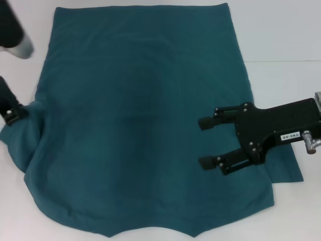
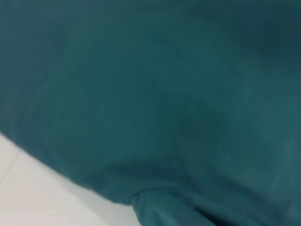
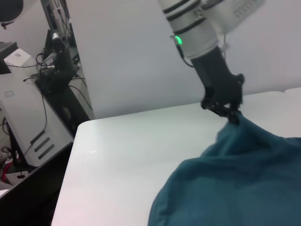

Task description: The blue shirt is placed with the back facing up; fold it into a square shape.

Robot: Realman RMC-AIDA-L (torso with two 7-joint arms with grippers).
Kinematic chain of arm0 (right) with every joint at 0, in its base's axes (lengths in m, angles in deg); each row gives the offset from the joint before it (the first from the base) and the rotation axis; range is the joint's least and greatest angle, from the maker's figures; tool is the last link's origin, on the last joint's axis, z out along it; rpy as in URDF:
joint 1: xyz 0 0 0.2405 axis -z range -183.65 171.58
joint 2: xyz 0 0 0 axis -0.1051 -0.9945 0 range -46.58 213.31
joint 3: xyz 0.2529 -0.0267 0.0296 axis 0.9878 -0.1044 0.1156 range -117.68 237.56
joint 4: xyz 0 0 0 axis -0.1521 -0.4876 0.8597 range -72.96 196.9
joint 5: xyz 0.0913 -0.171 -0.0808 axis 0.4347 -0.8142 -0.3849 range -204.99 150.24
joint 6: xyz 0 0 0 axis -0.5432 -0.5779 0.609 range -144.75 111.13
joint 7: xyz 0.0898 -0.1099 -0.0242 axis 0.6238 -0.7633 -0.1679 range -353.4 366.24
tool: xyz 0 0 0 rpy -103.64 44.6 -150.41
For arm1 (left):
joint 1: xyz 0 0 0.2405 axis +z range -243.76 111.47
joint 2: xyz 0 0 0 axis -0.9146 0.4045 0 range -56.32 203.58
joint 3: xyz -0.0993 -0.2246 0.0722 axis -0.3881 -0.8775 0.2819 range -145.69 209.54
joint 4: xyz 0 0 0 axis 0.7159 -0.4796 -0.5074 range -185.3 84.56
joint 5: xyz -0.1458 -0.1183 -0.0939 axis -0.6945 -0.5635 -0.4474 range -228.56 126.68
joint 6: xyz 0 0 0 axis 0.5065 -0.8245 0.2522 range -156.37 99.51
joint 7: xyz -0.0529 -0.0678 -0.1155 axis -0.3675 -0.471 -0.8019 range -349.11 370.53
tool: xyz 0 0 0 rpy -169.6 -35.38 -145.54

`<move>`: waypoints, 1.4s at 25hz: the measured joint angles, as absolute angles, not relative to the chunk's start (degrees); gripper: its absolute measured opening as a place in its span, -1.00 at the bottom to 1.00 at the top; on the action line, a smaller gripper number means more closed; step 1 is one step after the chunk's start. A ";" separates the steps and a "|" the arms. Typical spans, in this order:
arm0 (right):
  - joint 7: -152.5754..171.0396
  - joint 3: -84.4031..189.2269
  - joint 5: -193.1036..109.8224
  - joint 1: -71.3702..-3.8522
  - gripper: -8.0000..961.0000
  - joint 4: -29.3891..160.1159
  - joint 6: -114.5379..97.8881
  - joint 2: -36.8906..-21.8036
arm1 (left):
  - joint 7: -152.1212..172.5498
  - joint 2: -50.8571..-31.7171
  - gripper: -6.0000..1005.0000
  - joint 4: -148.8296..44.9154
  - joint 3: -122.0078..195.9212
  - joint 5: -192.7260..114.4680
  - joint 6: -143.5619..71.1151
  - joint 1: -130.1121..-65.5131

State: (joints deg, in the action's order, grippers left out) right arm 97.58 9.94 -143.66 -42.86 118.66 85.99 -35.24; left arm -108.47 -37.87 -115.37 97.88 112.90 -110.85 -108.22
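- The blue shirt (image 1: 145, 125) lies spread on the white table (image 1: 286, 30), covering most of it; flat and smooth over the far and middle parts, hem edge straight at the far side.
- On the robot's left the cloth is bunched and lifted into a ridge; near edge curves unevenly, with a small folded flap showing at the near right corner.
- Left gripper (image 1: 12, 113) sits at the left edge of the shirt, pinching a gathered bit of the fabric, fingers pressed together on it.
- Right gripper (image 1: 208, 143) hovers over the right side of the shirt, its two black fingers spread wide apart, pointing toward the middle, holding nothing.
- Head view alone shows the full outline of the shirt and both arms at once.
- Left wrist view shows only close teal fabric (image 2: 164, 94) filling the picture, with a strip of table (image 2: 37, 197) at one corner and a fold edge; no fingers seen there.
- Right wrist view shows what the head view cannot: the left gripper (image 3: 230, 113) from the side, cloth (image 3: 235, 179) rising in a peak to its tip, a green light on the arm, and cabling and equipment (image 3: 56, 61) beyond the table edge.
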 joint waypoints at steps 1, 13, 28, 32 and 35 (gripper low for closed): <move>97.45 9.83 -143.70 -42.87 0.97 118.66 85.97 -35.38 | -109.35 -37.81 -0.92 -114.70 99.02 112.89 -110.58 -108.68; 95.87 9.88 -143.92 -42.35 0.97 118.34 85.59 -35.94 | -115.56 -40.50 -0.90 -109.66 105.48 112.85 -107.72 -114.20; 94.97 10.10 -143.92 -41.65 0.97 118.29 85.58 -35.92 | -115.72 -41.84 0.14 -124.11 99.58 112.97 -111.35 -106.37; 94.92 10.17 -143.92 -41.38 0.97 118.46 85.58 -35.90 | -116.42 -40.07 0.44 -125.69 95.22 112.97 -111.95 -103.18; 94.83 10.19 -143.85 -41.37 0.97 118.53 85.59 -35.90 | -116.28 -39.54 0.66 -124.10 90.59 112.94 -113.01 -102.63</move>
State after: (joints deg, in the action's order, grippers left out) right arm 94.83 10.19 -143.85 -41.37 118.53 85.59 -35.90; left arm -116.28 -39.54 -124.10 90.59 112.94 -113.01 -102.63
